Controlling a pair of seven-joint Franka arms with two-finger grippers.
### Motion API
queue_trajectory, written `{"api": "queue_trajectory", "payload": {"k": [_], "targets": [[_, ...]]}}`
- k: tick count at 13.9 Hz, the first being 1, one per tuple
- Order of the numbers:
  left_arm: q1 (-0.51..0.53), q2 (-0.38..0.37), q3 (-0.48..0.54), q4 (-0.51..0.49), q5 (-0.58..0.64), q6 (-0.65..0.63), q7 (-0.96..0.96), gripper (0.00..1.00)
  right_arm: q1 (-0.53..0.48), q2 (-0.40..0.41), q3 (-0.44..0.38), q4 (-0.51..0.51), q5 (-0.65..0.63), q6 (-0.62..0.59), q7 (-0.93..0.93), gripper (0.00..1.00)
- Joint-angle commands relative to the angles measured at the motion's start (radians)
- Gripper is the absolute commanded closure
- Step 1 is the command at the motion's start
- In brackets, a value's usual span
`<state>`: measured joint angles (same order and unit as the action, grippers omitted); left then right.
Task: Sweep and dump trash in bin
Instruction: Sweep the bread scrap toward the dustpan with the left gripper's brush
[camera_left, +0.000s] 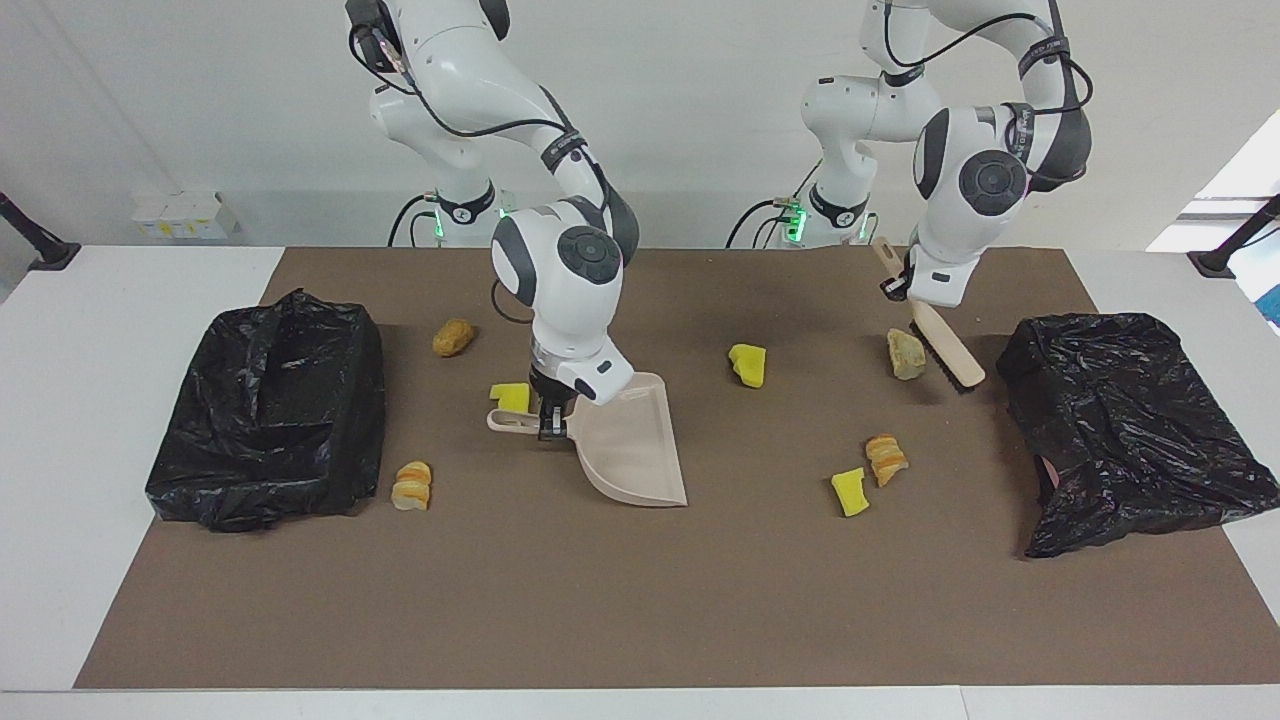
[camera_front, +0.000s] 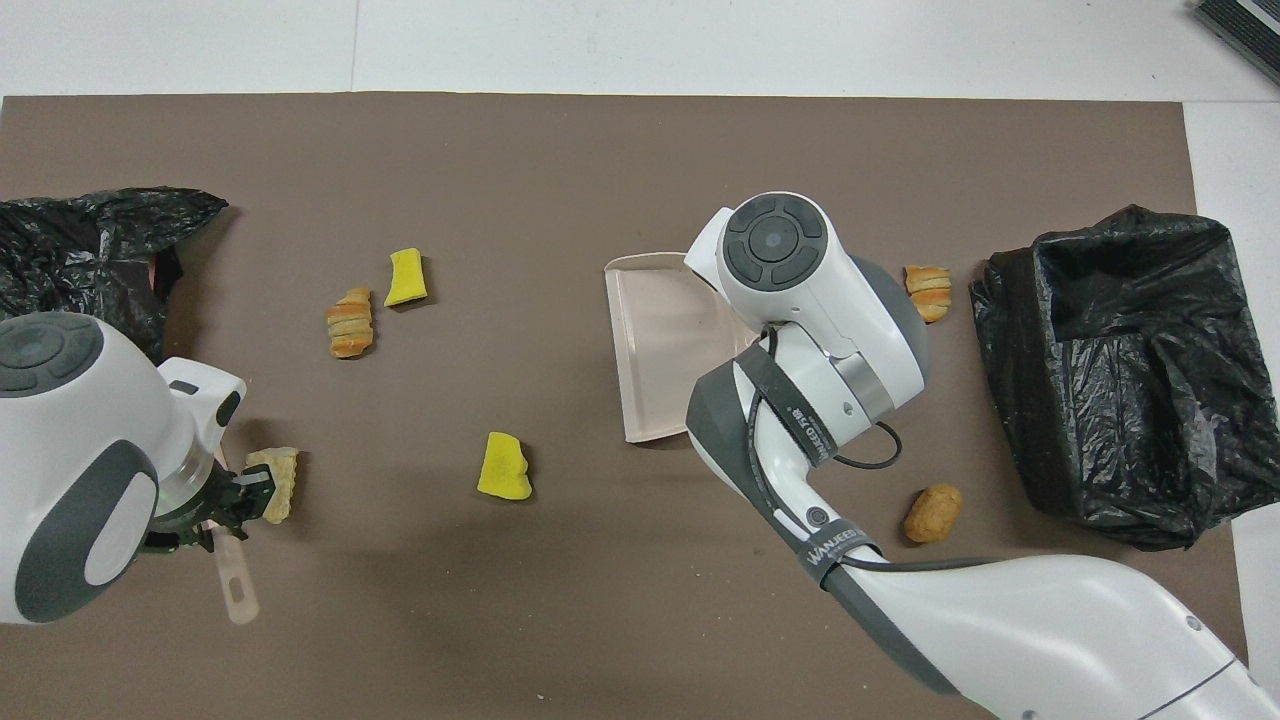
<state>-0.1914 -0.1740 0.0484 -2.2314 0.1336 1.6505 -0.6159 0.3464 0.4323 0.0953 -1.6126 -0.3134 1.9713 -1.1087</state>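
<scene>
— Trash first: where does it lie on the brown mat (camera_left: 640, 600)?

— Scattered. A brown nugget (camera_left: 453, 337) and a yellow chunk (camera_left: 513, 396) sit near the right arm's bin (camera_left: 270, 410), with a striped bread piece (camera_left: 412, 485) farther from the robots beside that bin. Another yellow chunk (camera_left: 747, 363) lies mid-mat. Toward the left arm's end, a pale lump (camera_left: 906, 354) rests nearer the robots, while a second striped piece (camera_left: 885, 458) and a third yellow chunk (camera_left: 850, 492) lie together, farther out.

— And the right end effector (camera_left: 549, 425)?

— Above the tabletop, pinching the handle of the beige dustpan (camera_left: 630, 450), whose pan lies flat on the mat with its mouth facing away from the robots.

— The left end effector (camera_left: 905, 285)?

— Pressed tight on the handle of the brush (camera_left: 945, 345), which slants down between the pale lump and the second black bag (camera_left: 1130, 430). Whether the bristles touch the lump, I cannot tell.
</scene>
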Motion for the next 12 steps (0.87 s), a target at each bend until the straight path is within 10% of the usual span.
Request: {"api": "queue_trajectory", "payload": {"k": [1, 12], "targets": [[0.021, -0.137, -0.013, -0.166, 0.015, 0.035, -0.065, 1.00, -0.004, -0.015, 0.007, -0.026, -0.021, 0.014, -0.008, 1.00], [-0.196, -0.012, -0.021, -0.200, -0.149, 0.388, -0.073, 1.00, -0.004, -0.015, 0.007, -0.027, -0.021, 0.014, -0.002, 1.00]]}}
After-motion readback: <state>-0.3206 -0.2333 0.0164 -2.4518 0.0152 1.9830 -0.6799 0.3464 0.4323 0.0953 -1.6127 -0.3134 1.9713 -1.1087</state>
